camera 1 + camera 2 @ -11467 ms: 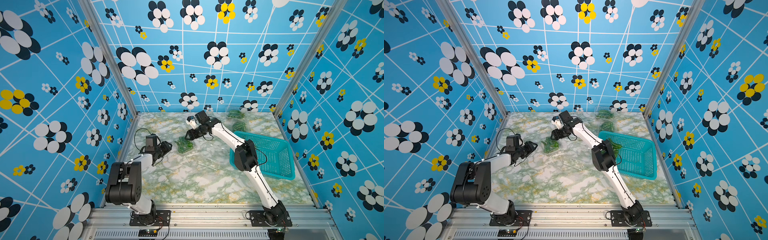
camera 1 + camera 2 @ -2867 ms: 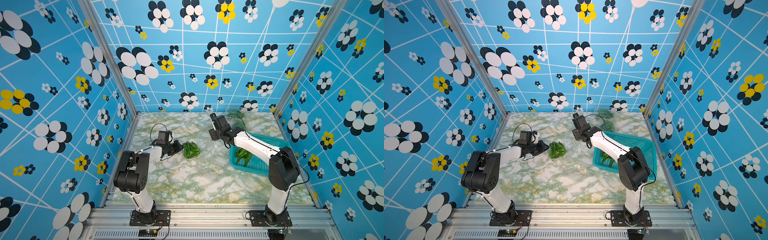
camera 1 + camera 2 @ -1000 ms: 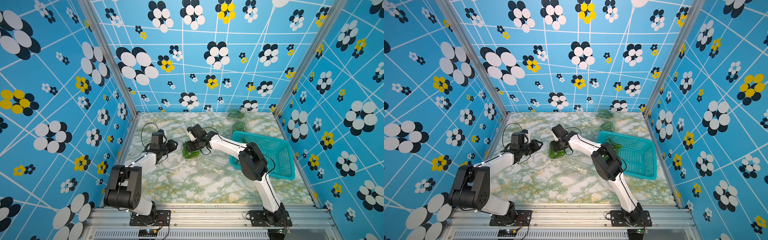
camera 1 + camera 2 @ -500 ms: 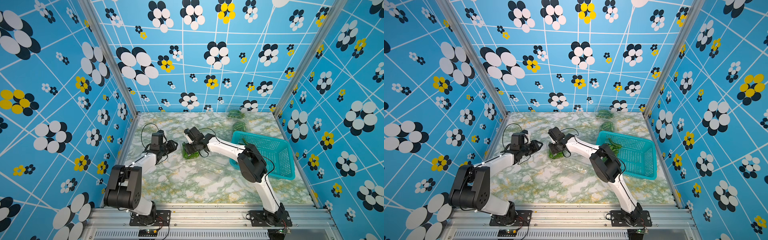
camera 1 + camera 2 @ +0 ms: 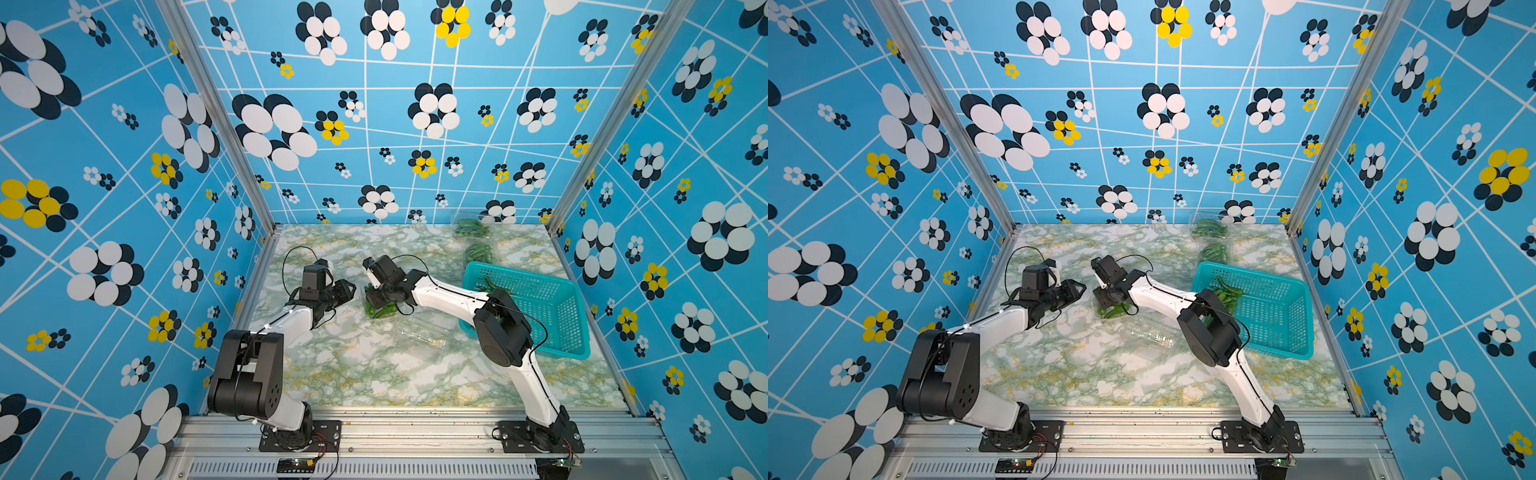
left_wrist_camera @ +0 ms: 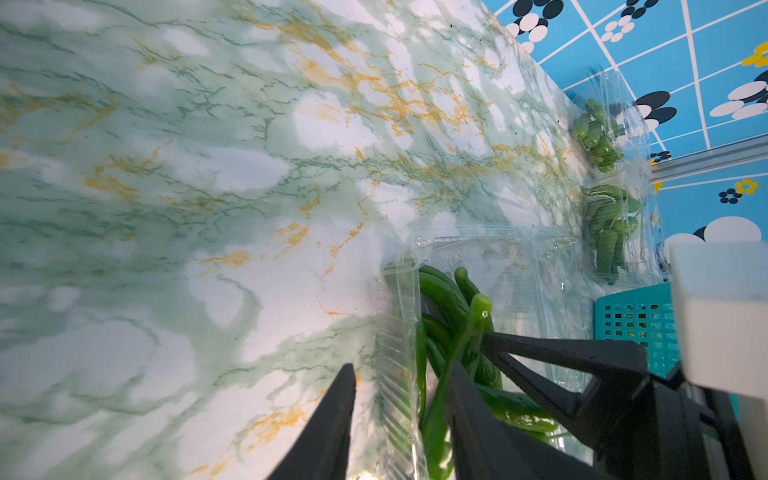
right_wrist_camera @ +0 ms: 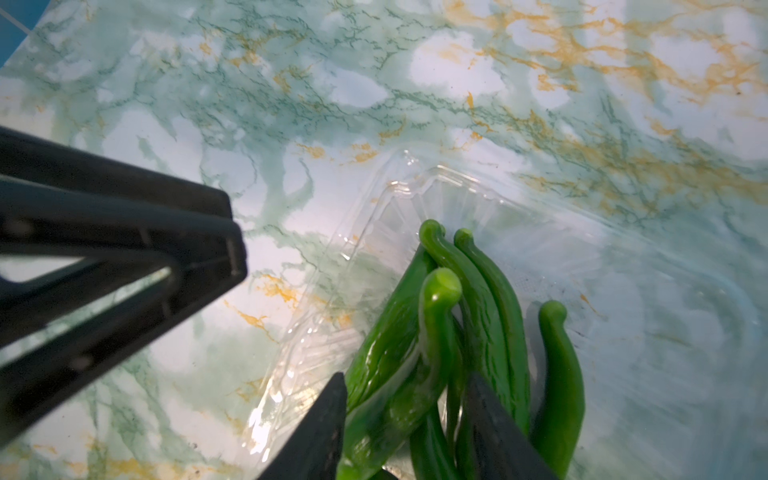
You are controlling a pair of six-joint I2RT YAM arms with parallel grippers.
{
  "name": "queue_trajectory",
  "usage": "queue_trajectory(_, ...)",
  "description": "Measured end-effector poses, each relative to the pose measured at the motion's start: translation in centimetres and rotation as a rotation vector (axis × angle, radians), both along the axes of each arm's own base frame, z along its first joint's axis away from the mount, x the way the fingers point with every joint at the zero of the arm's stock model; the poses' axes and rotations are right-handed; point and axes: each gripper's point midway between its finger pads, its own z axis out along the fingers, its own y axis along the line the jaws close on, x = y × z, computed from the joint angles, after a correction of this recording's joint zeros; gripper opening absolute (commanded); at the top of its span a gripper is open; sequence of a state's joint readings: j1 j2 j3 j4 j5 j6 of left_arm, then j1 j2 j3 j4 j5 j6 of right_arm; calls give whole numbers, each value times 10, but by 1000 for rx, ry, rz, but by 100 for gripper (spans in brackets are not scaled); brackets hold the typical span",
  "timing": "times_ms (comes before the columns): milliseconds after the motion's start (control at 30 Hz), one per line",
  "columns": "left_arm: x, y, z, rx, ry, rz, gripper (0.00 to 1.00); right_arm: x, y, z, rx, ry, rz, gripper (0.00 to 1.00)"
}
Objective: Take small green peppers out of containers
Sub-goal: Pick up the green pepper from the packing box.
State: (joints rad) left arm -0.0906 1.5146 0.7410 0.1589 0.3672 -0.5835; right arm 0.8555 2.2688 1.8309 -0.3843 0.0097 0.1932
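An open clear container [image 5: 388,316] [image 5: 1119,316] lies mid-table with small green peppers [image 5: 376,311] [image 7: 436,332] [image 6: 449,324] in it. My right gripper [image 5: 376,300] [image 5: 1108,302] [image 7: 406,376] reaches down into it, its jaws closing around a bunch of the peppers. My left gripper [image 5: 349,286] [image 5: 1079,286] [image 6: 403,365] is open and points at the container's ribbed wall from the left. Its fingers [image 7: 187,232] stop just short of that wall, with bare table between.
An empty clear container [image 5: 424,337] [image 5: 1152,334] lies just in front. Two closed containers with peppers [image 5: 471,228] [image 5: 478,251] stand at the back right. The teal basket [image 5: 552,316] [image 5: 1279,316] on the right holds loose peppers [image 5: 490,286].
My right gripper has edged a little toward the front and down into the container, and its jaws have narrowed on the peppers. The left arm has stayed still over the last second.
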Motion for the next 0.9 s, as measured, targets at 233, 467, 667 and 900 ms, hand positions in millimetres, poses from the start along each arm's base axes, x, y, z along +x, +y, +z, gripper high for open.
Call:
queue_trajectory(233, 0, -1, 0, -2, 0, -3, 39, -3, 1, -13, -11, 24, 8, 26)
queue_trajectory(467, 0, -1, 1, -3, -2, -4, 39, -2, 5, -11, 8, 16, 21, 3)
queue_trajectory(667, 0, -2, 2, -9, -8, -10, 39, -6, 2, -12, 7, 16, 24, 0)
queue_trajectory(900, -7, -4, 1, -19, -20, -21, 40, -14, -13, 28, 27, -49, 36, 0)
